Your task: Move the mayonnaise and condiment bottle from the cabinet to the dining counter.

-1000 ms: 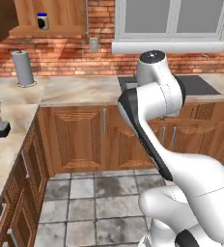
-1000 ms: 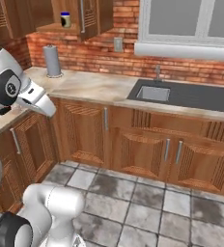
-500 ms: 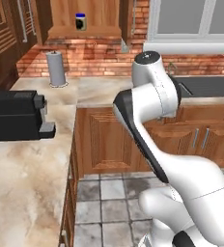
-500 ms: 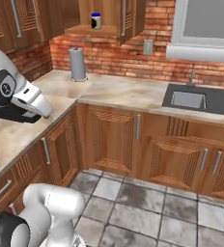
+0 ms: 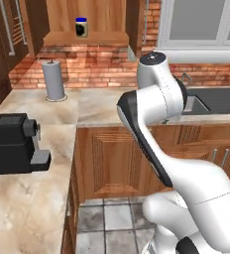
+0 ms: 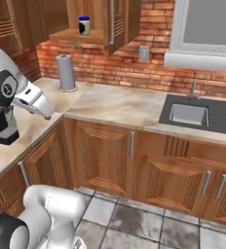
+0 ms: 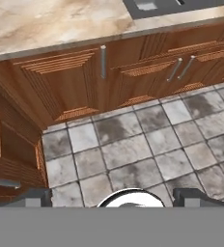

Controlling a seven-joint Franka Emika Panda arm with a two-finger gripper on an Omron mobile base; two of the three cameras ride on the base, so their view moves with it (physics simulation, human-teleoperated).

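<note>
The cabinet [image 5: 82,38] hangs open on the brick wall, its doors swung wide [image 6: 117,24]. On its shelf stands the mayonnaise [image 5: 81,26] [image 6: 85,25], a cream jar with a blue lid. The condiment bottle can't be seen on the shelf. My arm is folded well below and in front of the shelf, far from the jar. In the hand view my gripper [image 7: 112,197] points down at the tiled floor, open, with nothing between the fingertips [image 7: 36,195]. The dining counter is out of view.
A grey paper towel roll [image 5: 53,80] [image 6: 66,72] stands on the corner worktop [image 5: 102,106] under the cabinet. A black coffee machine [image 5: 13,144] [image 6: 0,127] sits on the left run. A sink [image 6: 188,114] lies to the right. Wooden base cupboards [image 7: 80,82] border the tiled floor [image 7: 133,144].
The whole picture has shifted: the base has moved, so the cabinet, the towel roll and the coffee machine now look nearer and larger. The gripper stays open.
</note>
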